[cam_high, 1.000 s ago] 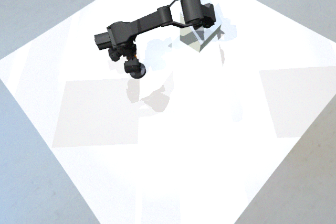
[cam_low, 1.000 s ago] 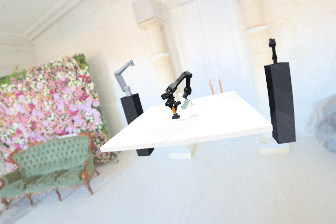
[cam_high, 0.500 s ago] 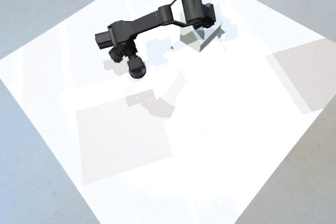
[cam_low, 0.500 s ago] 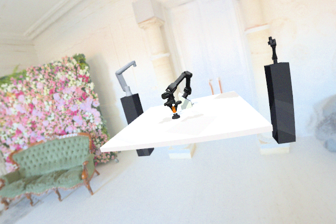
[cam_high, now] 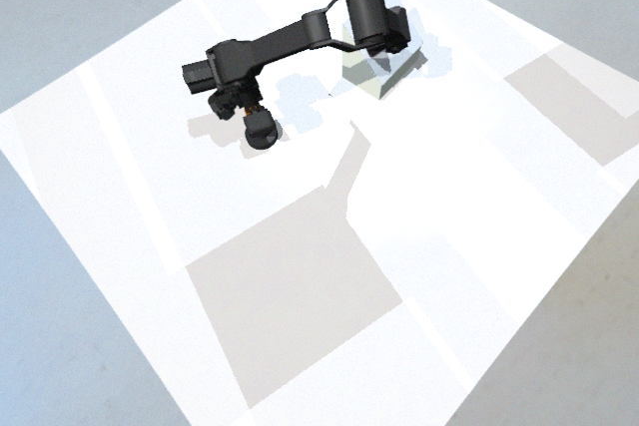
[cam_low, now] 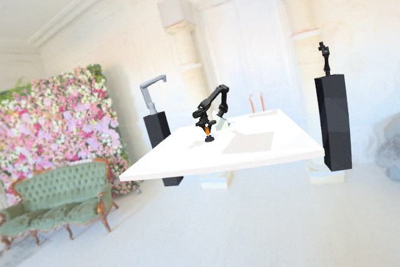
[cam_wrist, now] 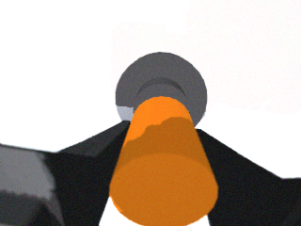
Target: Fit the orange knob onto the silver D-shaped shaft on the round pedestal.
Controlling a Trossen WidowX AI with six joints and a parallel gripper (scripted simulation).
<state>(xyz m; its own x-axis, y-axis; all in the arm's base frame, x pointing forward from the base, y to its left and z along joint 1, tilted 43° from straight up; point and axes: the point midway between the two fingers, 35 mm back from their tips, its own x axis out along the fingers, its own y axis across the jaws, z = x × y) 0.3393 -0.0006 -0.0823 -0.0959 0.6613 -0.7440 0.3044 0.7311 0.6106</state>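
Note:
My gripper (cam_high: 242, 108) (cam_low: 205, 127) (cam_wrist: 161, 131) is shut on the orange knob (cam_high: 251, 110) (cam_low: 207, 130) (cam_wrist: 162, 165). In the wrist view the knob fills the lower middle between the two dark fingers and points down at the dark round pedestal (cam_high: 263, 136) (cam_low: 209, 138) (cam_wrist: 162, 77), which shows just beyond its far end. The knob's lower end covers the pedestal's centre, so the silver shaft is hidden. In the exterior view the knob stands upright right over the pedestal. I cannot tell whether the knob rests on the pedestal or hangs just above it.
The white table (cam_high: 438, 179) (cam_low: 258, 157) bears the arm's pale base block (cam_high: 378, 78) at the back. Two tall black stands (cam_low: 332, 122) (cam_low: 157, 128) flank the table, one on each side.

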